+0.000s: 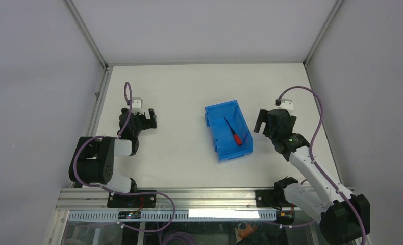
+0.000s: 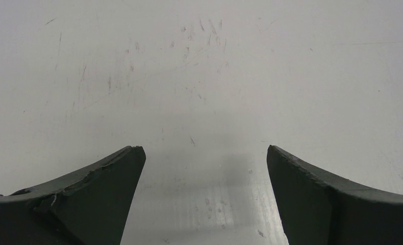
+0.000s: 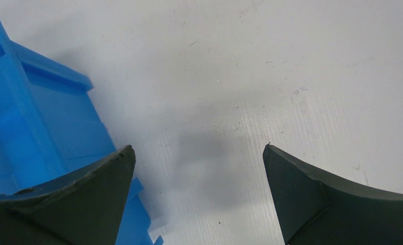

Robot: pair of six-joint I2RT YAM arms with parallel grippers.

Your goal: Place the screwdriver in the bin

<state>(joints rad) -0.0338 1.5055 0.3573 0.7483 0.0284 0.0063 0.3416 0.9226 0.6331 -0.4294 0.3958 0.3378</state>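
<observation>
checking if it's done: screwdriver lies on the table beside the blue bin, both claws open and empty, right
No: the top view shows the screwdriver lying inside the bin, not beside it. The left claw and right claw are open and empty.

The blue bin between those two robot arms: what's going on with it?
Nothing is being held right now. The screwdriver lies inside the blue bin on the table, its red handle toward the arms. The left hand is open over bare table, well off to the left. The right hand is open too, just right of the bin. The job looks done.
</observation>
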